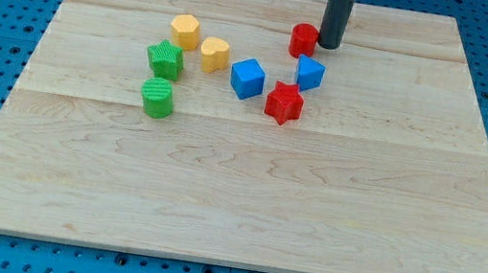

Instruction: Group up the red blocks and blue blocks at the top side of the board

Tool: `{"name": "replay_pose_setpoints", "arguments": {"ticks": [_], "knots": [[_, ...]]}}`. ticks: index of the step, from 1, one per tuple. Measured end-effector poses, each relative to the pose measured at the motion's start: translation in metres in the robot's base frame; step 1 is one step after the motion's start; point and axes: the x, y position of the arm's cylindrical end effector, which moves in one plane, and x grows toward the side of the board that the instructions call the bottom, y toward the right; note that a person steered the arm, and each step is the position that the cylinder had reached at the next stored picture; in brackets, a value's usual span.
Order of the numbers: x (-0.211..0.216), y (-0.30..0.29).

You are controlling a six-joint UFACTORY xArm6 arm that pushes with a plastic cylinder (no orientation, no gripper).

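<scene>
Right now my tip (328,46) sits at the view's top, touching or just beside the right flank of the red cylinder (303,40). No jaws here, only a plain rod, so nothing is held and it can only shove.

Just below my tip is the smaller blue block (310,72), shape unclear. Further down sits the red star (284,103), with the blue cube (247,78) to its left.

Well to the left of my tip are two yellow blocks (185,30) (215,54), the green block (165,58) and the green cylinder (158,99).

The pieces look small, light and rigid, likely sliding easily on the smooth wooden board (242,214). Push low on a flat face, through the centre. The cylinder may roll off a glancing contact; the star's points may spin it.
</scene>
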Motion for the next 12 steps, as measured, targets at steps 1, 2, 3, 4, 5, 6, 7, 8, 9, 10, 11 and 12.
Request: {"name": "replay_pose_setpoints", "arguments": {"ticks": [1,2,3,4,5,6,7,8,9,10,11,12], "knots": [[0.002,0.001],[0.042,0.030],[0.089,0.041],[0.138,-0.016],[0.145,-0.076],[0.145,-0.114],[0.141,-0.121],[0.161,-0.127],[0.152,-0.167],[0.134,-0.169],[0.126,-0.135],[0.122,-0.125]]}}
